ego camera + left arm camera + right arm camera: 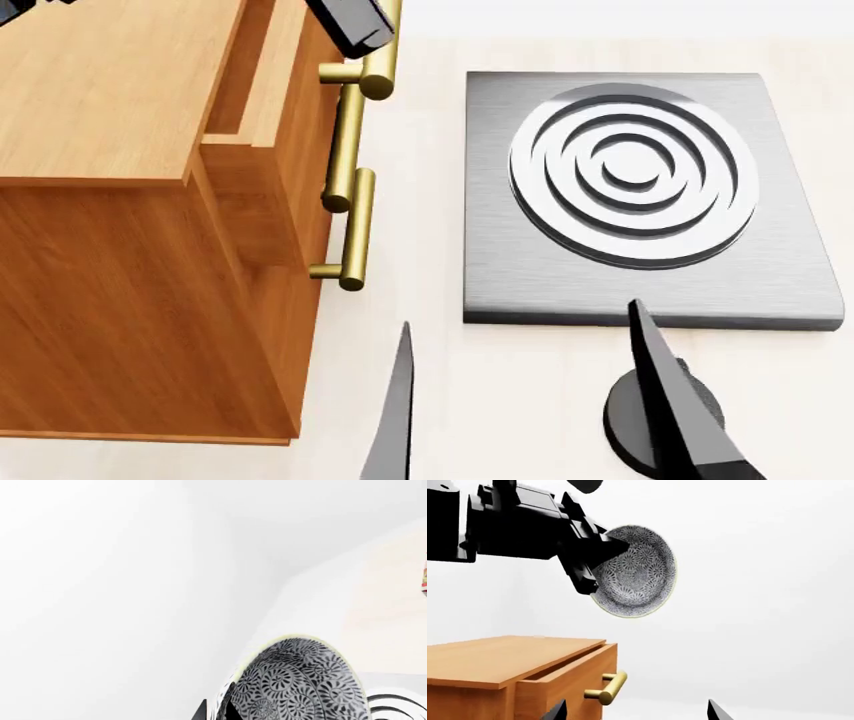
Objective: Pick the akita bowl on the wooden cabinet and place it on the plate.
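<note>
My left end effector (pixel 602 562) is clamped on the bowl (pixel 637 572), tilted on edge above the cabinet (pixel 514 672); my right end effector (pixel 635 711) stands apart

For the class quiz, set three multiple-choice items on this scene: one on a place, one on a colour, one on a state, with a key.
1. Where is the akita bowl?
A) on the wooden cabinet
B) in the left pincer, in the air
C) on a shelf
2. The cabinet's handles are:
A) brass-gold
B) black
C) white
3. The cabinet's top drawer is:
A) flush shut
B) partly pulled out
C) removed
Key: 1B, the pincer clamps its rim above the cabinet; 2A, the bars shine gold; 3B, its front juts out.
</note>
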You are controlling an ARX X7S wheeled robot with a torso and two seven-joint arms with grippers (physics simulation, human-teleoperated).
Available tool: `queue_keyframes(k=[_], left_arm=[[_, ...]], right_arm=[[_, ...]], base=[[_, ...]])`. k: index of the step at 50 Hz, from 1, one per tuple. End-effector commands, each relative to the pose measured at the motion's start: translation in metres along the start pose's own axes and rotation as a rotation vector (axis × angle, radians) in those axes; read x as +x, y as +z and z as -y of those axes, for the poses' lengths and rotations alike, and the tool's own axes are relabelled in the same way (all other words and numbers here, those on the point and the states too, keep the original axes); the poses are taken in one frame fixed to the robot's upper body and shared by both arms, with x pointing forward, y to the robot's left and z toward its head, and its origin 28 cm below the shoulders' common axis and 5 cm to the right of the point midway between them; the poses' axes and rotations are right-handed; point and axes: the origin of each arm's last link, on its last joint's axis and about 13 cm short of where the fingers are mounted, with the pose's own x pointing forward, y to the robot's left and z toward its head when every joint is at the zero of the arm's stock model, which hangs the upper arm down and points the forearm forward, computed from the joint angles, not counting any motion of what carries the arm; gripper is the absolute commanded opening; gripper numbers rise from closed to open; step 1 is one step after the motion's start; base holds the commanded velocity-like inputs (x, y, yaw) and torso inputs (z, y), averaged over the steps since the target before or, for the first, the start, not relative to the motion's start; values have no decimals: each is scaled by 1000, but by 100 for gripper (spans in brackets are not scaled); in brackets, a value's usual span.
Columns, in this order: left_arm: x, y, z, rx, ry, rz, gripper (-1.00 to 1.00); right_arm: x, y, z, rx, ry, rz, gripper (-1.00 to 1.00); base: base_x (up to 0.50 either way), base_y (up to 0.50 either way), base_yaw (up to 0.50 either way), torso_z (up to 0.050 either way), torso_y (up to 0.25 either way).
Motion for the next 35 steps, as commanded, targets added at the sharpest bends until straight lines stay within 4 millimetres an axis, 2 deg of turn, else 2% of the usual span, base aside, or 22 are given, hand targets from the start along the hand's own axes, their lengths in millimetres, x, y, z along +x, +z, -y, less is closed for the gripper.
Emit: queue_keyframes(k=[1,18,35], left_arm=[[-5,-6,6,23,-1,18,-100],[-9,-8,4,11,0,39,-100],[-23,-9,4,8,-6,47,-100]], right_arm=[[-4,9,5,-27,-29,-20,100],[-4,10,6,-29,-38,-23,100],[-4,10,6,-41,-40,-21,100]], base=[[0,0,0,0,0],[0,0,0,0,0],[0,0,0,0,1]])
